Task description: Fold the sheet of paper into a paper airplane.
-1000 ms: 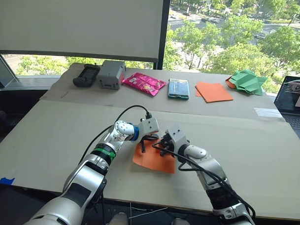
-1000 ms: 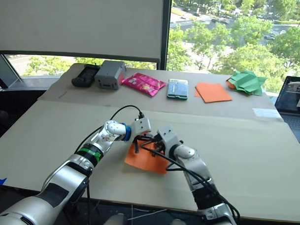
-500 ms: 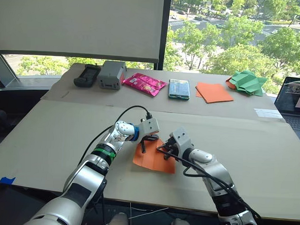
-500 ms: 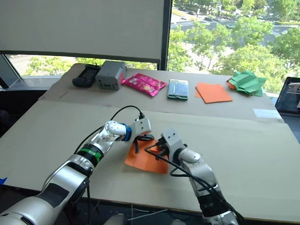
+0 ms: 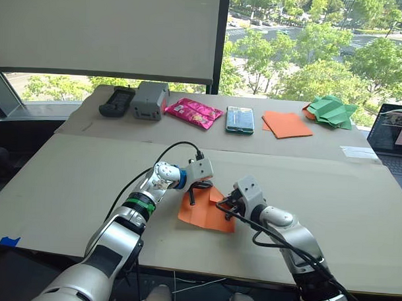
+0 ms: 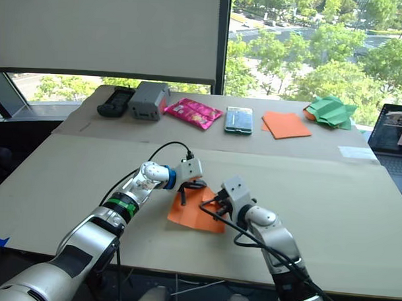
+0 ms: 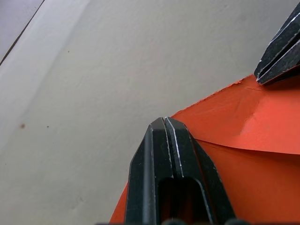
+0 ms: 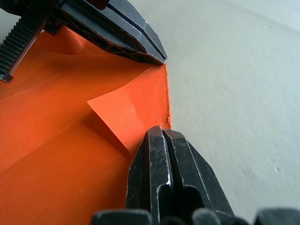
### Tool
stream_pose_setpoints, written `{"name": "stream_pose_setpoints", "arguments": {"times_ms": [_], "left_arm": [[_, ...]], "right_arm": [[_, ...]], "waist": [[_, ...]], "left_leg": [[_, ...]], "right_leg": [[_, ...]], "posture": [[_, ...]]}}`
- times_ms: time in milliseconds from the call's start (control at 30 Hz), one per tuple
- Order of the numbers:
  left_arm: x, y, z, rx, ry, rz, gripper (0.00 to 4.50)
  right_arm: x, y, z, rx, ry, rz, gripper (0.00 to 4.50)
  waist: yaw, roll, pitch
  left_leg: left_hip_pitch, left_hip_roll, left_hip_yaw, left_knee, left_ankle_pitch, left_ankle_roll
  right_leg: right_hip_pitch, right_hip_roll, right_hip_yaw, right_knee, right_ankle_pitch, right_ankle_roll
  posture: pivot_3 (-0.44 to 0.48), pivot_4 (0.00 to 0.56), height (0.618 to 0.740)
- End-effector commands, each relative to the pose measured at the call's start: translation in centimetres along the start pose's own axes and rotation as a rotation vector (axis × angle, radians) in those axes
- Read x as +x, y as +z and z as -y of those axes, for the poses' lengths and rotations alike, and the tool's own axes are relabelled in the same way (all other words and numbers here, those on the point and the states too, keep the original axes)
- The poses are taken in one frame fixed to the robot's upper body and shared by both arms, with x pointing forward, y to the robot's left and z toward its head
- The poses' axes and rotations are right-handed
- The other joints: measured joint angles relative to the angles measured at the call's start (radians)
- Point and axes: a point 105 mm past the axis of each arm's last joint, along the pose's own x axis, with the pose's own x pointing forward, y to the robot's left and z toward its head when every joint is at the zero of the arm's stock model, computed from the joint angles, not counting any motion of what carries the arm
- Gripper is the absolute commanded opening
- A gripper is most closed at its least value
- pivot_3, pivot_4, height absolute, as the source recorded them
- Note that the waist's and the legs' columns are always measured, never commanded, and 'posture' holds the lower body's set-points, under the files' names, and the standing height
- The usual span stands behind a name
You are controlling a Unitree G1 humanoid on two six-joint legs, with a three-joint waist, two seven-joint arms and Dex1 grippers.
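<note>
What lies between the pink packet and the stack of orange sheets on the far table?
A teal box lies between the pink packet and the flat stack of orange sheets, as seen in the left eye view.

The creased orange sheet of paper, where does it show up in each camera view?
Left eye: sheet of paper centre, between both arms.
Right eye: centre.
Left wrist: beside the shut fingers.
Right wrist: across the picture.
Shared landmark: the pale table.

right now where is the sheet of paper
In the left eye view the sheet of paper lies on the near table, centre, between the left end effector and right end effector.
</note>
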Motion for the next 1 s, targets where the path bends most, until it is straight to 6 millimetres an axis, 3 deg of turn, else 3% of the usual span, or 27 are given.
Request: {"name": "stream_pose_setpoints", "arguments": {"times_ms": [33,367,567,667,733,800,833,933,1000], "left_arm": [[0.3,-3.3,1.9,-0.034,-0.071,-0.115,0.00],[0.3,-3.5,2.0,-0.030,-0.074,-0.118,0.00],[0.4,-3.4,2.0,-0.033,-0.072,-0.115,0.00],[0.4,-3.4,1.9,-0.034,-0.070,-0.115,0.00],[0.4,-3.4,1.9,-0.033,-0.068,-0.116,0.00],[0.3,-3.4,1.8,-0.032,-0.065,-0.115,0.00],[0.3,-3.4,1.8,-0.032,-0.065,-0.115,0.00],[0.3,-3.4,1.8,-0.034,-0.063,-0.113,0.00],[0.3,-3.3,1.9,-0.034,-0.065,-0.108,0.00]], "right_arm": [[-0.7,-5.6,-0.1,0.089,-0.012,-0.216,0.06],[-2.1,-6.6,-0.2,0.112,-0.037,-0.241,0.06],[-2.0,-5.6,0.0,0.097,-0.046,-0.212,0.06],[-1.9,-4.1,0.4,0.084,-0.060,-0.153,0.06],[-2.1,-1.5,0.5,0.058,-0.047,-0.029,0.06],[-2.9,3.5,0.2,0.024,-0.016,0.216,0.06],[-3.3,5.1,0.0,0.012,-0.001,0.288,0.06],[-3.3,6.6,-0.7,-0.008,0.041,0.346,0.06],[-2.0,6.6,-1.2,-0.019,0.068,0.325,0.06]], "waist": [[0.000,0.000,0.000],[0.001,-0.003,-0.002],[0.001,-0.004,-0.002],[0.000,-0.004,-0.002],[0.000,-0.004,-0.002],[0.000,-0.004,0.000],[-0.001,-0.002,0.002],[-0.002,0.000,0.005],[-0.002,0.001,0.005]], "left_leg": [[0.000,0.000,0.000,0.000,0.000,0.000],[0.000,0.000,0.000,0.000,-0.001,-0.001],[0.000,0.000,0.000,0.000,-0.001,-0.001],[0.000,0.000,0.000,0.000,-0.001,-0.001],[0.000,0.000,0.000,0.000,-0.001,-0.001],[0.000,0.000,0.000,0.000,-0.001,-0.001],[-0.001,0.000,0.000,0.000,-0.001,-0.001],[-0.003,0.000,0.000,0.000,-0.001,-0.001],[-0.003,0.000,0.000,0.000,-0.001,-0.001]], "right_leg": [[0.000,0.000,0.000,0.000,0.000,0.000],[0.001,-0.001,-0.001,-0.001,0.000,0.000],[0.001,-0.001,-0.001,-0.001,-0.001,0.000],[0.001,-0.001,-0.001,-0.001,-0.001,0.000],[0.001,-0.001,-0.001,-0.001,-0.001,0.000],[0.001,-0.001,-0.001,-0.002,-0.001,0.000],[0.000,-0.001,-0.001,-0.001,-0.001,0.000],[-0.003,-0.001,-0.001,-0.001,0.000,0.000],[-0.003,-0.001,-0.001,-0.001,0.000,0.000]], "posture": [[0.000,0.150,0.702],[0.000,0.150,0.702],[0.000,0.150,0.702],[0.000,0.150,0.702],[0.000,0.150,0.702],[0.000,0.150,0.702],[0.000,0.150,0.702],[0.000,0.150,0.702],[0.000,0.150,0.702]]}}
